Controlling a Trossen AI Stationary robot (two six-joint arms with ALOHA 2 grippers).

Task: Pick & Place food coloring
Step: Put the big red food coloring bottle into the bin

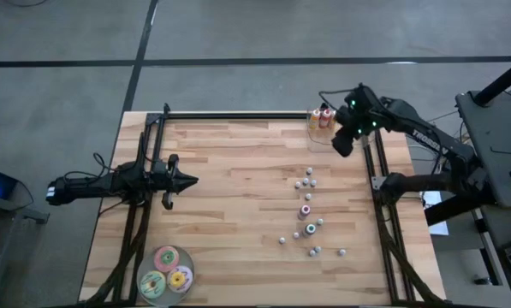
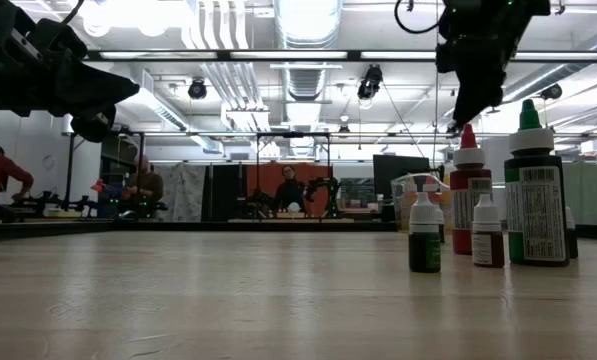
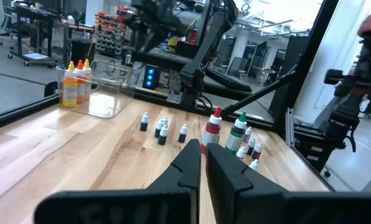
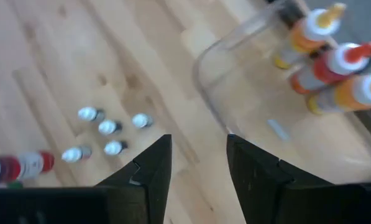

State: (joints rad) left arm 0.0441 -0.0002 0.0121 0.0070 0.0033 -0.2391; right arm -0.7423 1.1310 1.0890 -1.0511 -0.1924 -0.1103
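Observation:
Several tiny food coloring bottles (image 1: 306, 181) (image 4: 107, 127) (image 3: 163, 127) stand on their bases, scattered over the right half of the wooden table. A taller red bottle (image 2: 468, 200) and a green one (image 2: 533, 190) stand among them. A clear container (image 1: 321, 121) (image 4: 284, 106) at the far edge holds three orange and red bottles (image 4: 334, 59). My right gripper (image 1: 342, 144) (image 4: 197, 140) hangs open and empty above the table, just beside the container, pointing steeply down. My left gripper (image 1: 191, 180) (image 3: 202, 149) waits shut and level over the table's left side.
Three flat round discs (image 1: 166, 269), pink, green and yellow, lie near the front left corner. Black frame rails (image 1: 238, 115) run along the far edge and down both sides. Bare wood (image 1: 238, 205) lies between the left gripper and the bottles. People sit in the room beyond.

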